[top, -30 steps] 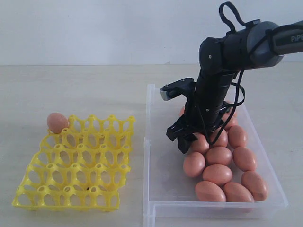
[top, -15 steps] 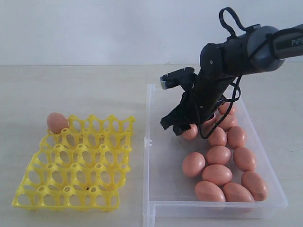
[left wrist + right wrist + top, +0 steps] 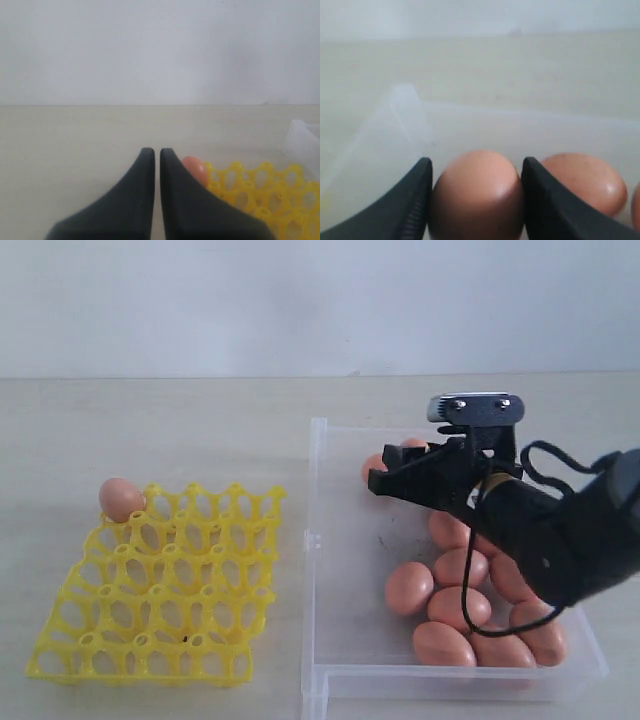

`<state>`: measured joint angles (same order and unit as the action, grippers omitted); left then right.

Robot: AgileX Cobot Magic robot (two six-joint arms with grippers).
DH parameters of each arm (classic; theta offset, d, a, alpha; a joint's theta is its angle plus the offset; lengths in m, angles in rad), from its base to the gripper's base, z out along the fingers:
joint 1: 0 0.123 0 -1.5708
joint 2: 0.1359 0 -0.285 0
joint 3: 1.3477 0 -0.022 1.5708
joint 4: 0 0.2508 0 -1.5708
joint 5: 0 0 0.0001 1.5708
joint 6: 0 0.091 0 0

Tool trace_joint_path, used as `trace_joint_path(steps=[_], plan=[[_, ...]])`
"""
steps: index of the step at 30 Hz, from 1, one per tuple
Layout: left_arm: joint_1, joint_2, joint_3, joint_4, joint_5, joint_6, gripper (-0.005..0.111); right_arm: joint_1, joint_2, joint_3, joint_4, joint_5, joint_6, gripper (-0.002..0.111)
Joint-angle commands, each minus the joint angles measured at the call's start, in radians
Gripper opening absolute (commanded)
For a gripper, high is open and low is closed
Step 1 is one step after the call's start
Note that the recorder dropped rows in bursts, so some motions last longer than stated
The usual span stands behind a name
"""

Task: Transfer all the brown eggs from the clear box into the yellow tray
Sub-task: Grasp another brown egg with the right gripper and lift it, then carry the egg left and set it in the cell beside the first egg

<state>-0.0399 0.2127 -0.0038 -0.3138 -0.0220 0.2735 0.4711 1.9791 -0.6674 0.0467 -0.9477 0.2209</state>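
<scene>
Right wrist view: right gripper [image 3: 477,167] clamps one brown egg [image 3: 477,200] over the clear box [image 3: 345,560].
Fingers of the left gripper [image 3: 154,155] are pressed together; another egg [image 3: 121,498] sits in the yellow tray [image 3: 160,620], at its far corner.

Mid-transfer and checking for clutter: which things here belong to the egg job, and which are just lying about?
Job: brown eggs in the clear box; held egg in the right gripper; yellow tray with one egg.
Lying about: nothing loose; only table and wall.

Exterior view looks down; level left wrist shares yellow tray [image 3: 140,672] [image 3: 300,220].
</scene>
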Motion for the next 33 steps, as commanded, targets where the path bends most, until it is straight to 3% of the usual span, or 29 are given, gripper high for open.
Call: trace_joint_path(steps=[1,6,11,16,20,33], plan=[[-0.005,0.003,0.004,-0.005,-0.009,0.005,0.004,-0.001,-0.013,0.077,-0.161,-0.273,0.073,0.000],[-0.005,0.003,0.004,-0.005,-0.009,0.005,0.004,0.026,-0.013,-0.007,-0.461,-0.273,0.088,0.000],[-0.005,0.003,0.004,-0.005,-0.009,0.005,0.004,0.092,-0.013,-0.159,-0.609,-0.273,0.088,0.000],[-0.005,0.003,0.004,-0.005,-0.009,0.005,0.004,0.171,0.016,-0.318,-0.651,-0.130,0.114,0.000],[-0.005,0.003,0.004,-0.005,-0.009,0.005,0.004,0.209,0.124,-0.422,-0.628,-0.128,0.126,0.000],[-0.005,0.003,0.004,-0.005,-0.009,0.005,0.004,0.229,0.406,-0.696,-0.600,-0.079,0.307,0.000]])
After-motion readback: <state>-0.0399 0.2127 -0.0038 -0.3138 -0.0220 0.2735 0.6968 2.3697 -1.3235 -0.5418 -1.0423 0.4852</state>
